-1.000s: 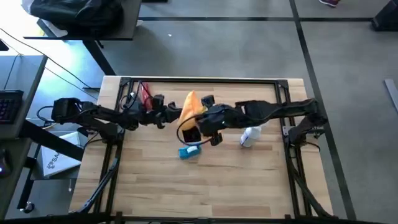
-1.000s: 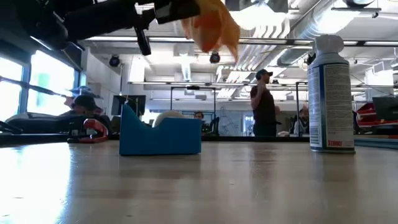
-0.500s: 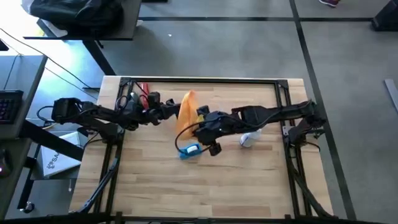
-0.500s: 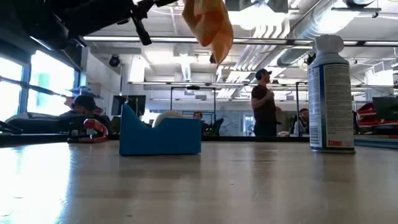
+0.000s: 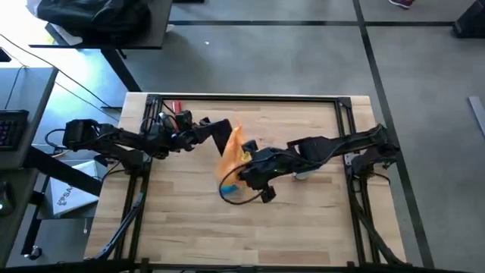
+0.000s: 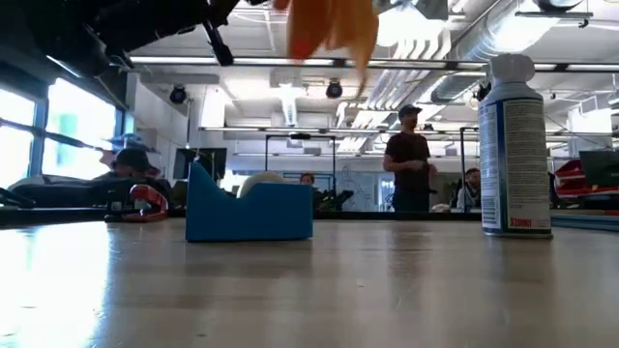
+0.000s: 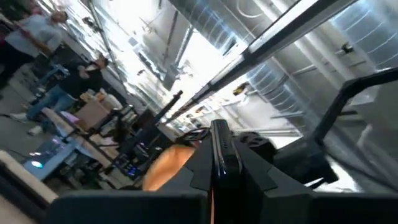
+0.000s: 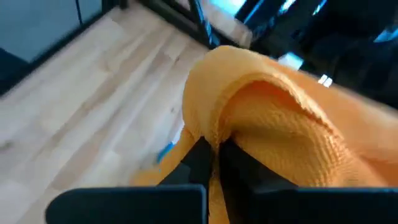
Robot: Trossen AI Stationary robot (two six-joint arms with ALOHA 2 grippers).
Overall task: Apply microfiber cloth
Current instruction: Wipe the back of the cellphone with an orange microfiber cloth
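**Inspector:** Containers, nearest first?

**Assistant:** Low view: a white spray can point(image 6: 514, 145) stands upright on the pale wooden surface point(image 5: 303, 227). A blue block point(image 6: 250, 208) sits farther back.

**Inspector:** The cloth?

**Assistant:** The microfiber cloth point(image 5: 232, 151), orange, woven and folded, hangs above mid-surface, pinched by the right tool point(image 8: 214, 155).

**Inspector:** Left tool?

**Assistant:** The left tool point(image 5: 220, 130) clamps a thin black slab point(image 7: 219, 154) edge-on, just beside the cloth.

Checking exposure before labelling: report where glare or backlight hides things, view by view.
High view: even light, microfiber cloth clear in the right pincer; sun glare at the top left corner. Low view: bright ceiling lights turn the arm overhead to silhouette. Left wrist view: ceiling glare, the left pincer and its phone dark. Right wrist view: no glare, cloth well lit.
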